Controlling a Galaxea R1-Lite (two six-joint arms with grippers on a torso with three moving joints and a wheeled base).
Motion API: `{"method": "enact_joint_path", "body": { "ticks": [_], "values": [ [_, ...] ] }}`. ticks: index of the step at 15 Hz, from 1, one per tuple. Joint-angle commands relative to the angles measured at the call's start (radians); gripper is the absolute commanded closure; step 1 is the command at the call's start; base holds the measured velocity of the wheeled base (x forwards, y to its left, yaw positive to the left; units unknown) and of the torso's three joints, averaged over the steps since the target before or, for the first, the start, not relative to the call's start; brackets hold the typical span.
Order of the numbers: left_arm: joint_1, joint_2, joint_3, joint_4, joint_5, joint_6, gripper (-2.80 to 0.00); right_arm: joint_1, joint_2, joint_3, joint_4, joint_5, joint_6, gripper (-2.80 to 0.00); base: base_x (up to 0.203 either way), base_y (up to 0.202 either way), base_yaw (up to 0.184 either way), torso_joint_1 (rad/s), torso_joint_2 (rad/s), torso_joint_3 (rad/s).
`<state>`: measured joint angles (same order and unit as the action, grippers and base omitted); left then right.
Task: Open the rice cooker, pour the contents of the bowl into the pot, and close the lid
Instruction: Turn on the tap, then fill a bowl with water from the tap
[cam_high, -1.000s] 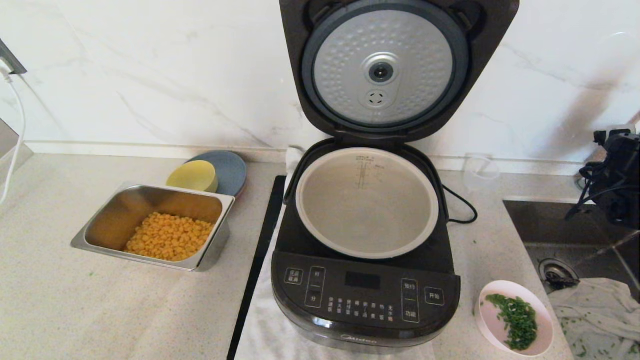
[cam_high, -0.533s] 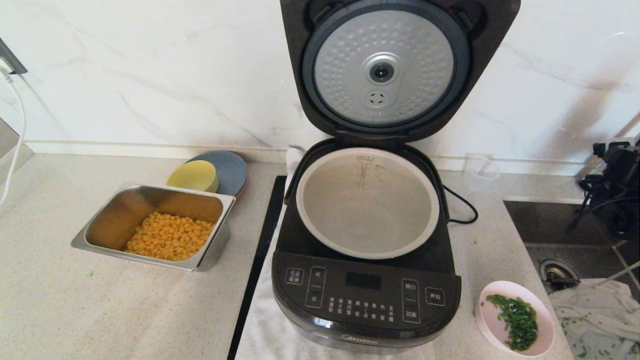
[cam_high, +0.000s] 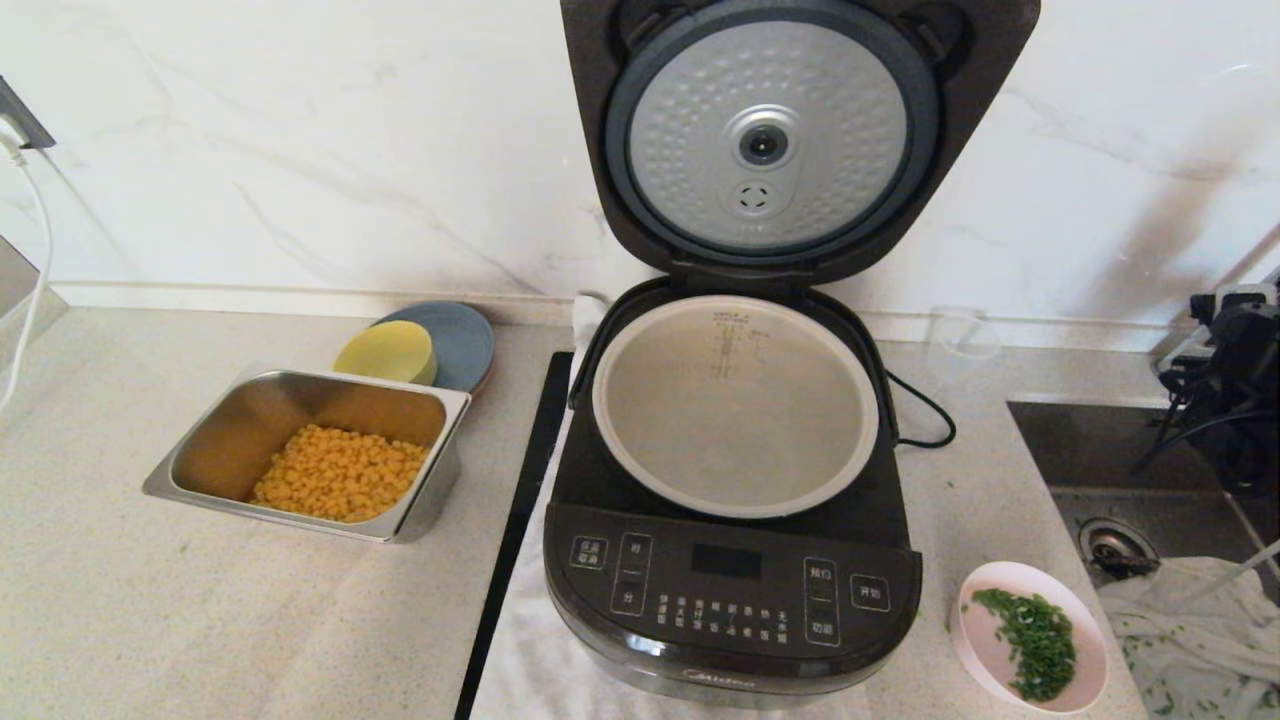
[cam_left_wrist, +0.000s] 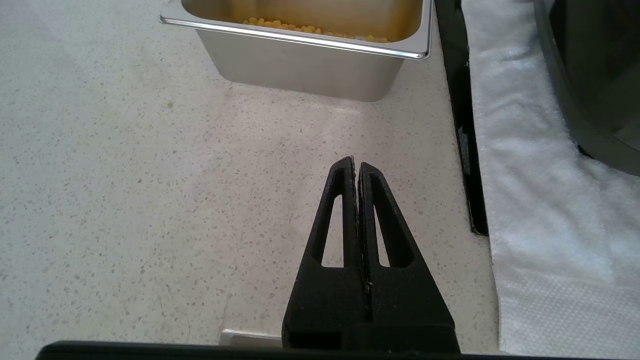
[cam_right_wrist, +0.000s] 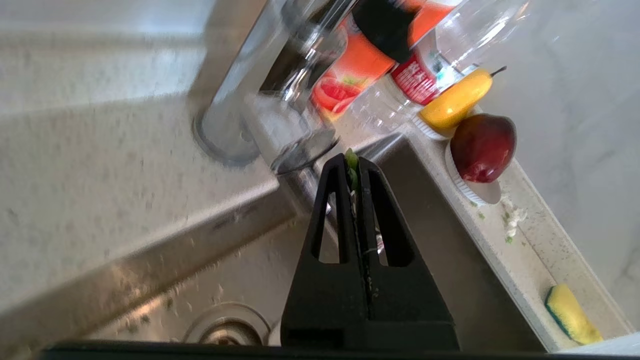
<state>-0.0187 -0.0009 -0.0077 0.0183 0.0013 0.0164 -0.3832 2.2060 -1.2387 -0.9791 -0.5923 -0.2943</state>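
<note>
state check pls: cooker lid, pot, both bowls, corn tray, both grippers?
Glossy black rice cooker: open.
Hinged black lid with dimpled silver underside: raised upright.
Round light-grey inner pot: seated in the cooker, looks empty.
Small pale-pink bowl: upright on the counter, holds chopped greens.
Rectangular steel tray: part filled with yellow corn.
Yellow bowl: tilted on a grey-blue plate.
Left gripper: shut, empty, over the counter.
Right gripper: shut, over the sink.

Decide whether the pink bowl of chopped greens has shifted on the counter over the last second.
No. The bowl sits in the same spot, just off the rice cooker's front right corner, with the same gap between them.
</note>
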Motion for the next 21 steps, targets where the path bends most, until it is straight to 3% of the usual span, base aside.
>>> {"method": "enact_joint_path", "body": {
  "ticks": [1, 4, 7, 8, 10, 12, 13, 14, 17, 21],
  "values": [
    [0.0, -0.002, 0.0, 0.0, 0.0, 0.0, 0.0, 0.019, -0.054, -0.001, -0.034, -0.007, 0.001, 0.0, 0.0, 0.0, 0.0, 0.0, 0.0, 0.0],
    [0.0, -0.002, 0.0, 0.0, 0.0, 0.0, 0.0, 0.091, -0.194, 0.006, 0.066, -0.001, 0.021, 0.0, 0.0, 0.0, 0.0, 0.0, 0.0, 0.0],
    [0.0, -0.002, 0.0, 0.0, 0.0, 0.0, 0.0, 0.165, -0.341, -0.036, 0.558, 0.084, 0.168, 0.0, 0.0, 0.0, 0.0, 0.0, 0.0, 0.0],
    [0.0, -0.002, 0.0, 0.0, 0.0, 0.0, 0.0, 0.185, -0.385, -0.074, 0.78, 0.149, 0.241, 0.0, 0.0, 0.0, 0.0, 0.0, 0.0, 0.0],
    [0.0, -0.002, 0.0, 0.0, 0.0, 0.0, 0.0, 0.205, -0.459, -0.183, 1.257, 0.372, 0.367, 0.0, 0.0, 0.0, 0.0, 0.0, 0.0, 0.0],
    [0.0, -0.002, 0.0, 0.0, 0.0, 0.0, 0.0, 0.212, -0.507, -0.305, 1.72, 0.624, 0.436, 0.0, 0.0, 0.0, 0.0, 0.0, 0.0, 0.0],
    [0.0, -0.002, 0.0, 0.0, 0.0, 0.0, 0.0, 0.212, -0.532, -0.342, 1.889, 0.72, 0.459, 0.0, 0.0, 0.0, 0.0, 0.0, 0.0, 0.0],
    [0.0, -0.002, 0.001, 0.0, 0.0, 0.0, 0.0, 0.213, -0.559, -0.348, 1.975, 0.782, 0.475, 0.0, 0.0, 0.0, 0.0, 0.0, 0.0, 0.0],
    [0.0, -0.002, 0.0, 0.0, 0.0, 0.0, 0.0, 0.216, -0.6, -0.174, 1.978, 0.785, 0.468, 0.0, 0.0, 0.0, 0.0, 0.0, 0.0, 0.0],
    [0.0, -0.002, 0.0, 0.0, 0.0, 0.0, 0.0, 0.255, -0.665, 0.118, 1.822, 0.74, 0.453, 0.0, 0.0, 0.0, 0.0, 0.0, 0.0, 0.0]
  ]
}}
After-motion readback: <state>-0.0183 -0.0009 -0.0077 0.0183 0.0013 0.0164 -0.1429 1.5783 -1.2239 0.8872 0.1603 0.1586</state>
